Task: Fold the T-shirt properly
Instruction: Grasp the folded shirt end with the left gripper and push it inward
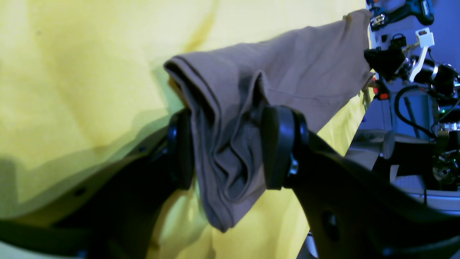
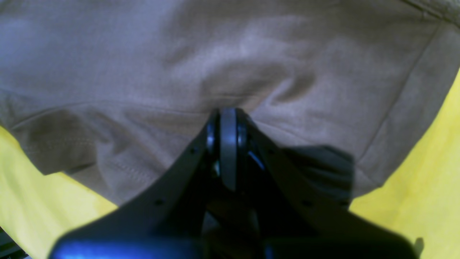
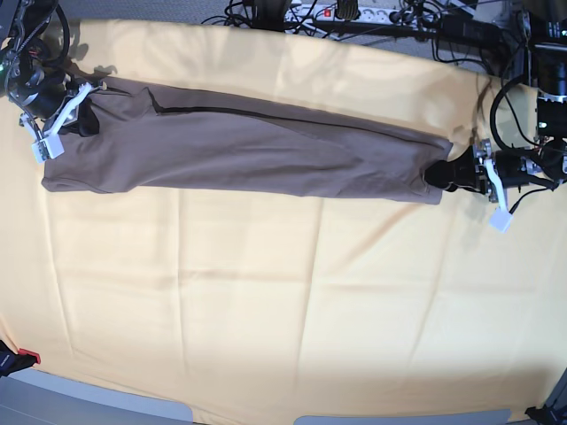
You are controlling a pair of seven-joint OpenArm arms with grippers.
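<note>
T-shirt stretched as a long narrow band across far part of yellow cloth. Left gripper jaws still part open around a thick bunched end; right gripper pinched shut on the other, likely about to tension it for the next fold.

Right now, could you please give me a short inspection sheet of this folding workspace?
Surface: pale yellow cloth covers the table, lightly creased.
Job's things: T-shirt stretched into a long band between both arms.
Clutter: nothing seen.
Grippers: left tool still part open around a bunched end of the shirt; right tool shut on the shirt's fabric.
Cables: tangle with a power strip along the far edge.
Surroundings: grey floor at the near edge.
</note>
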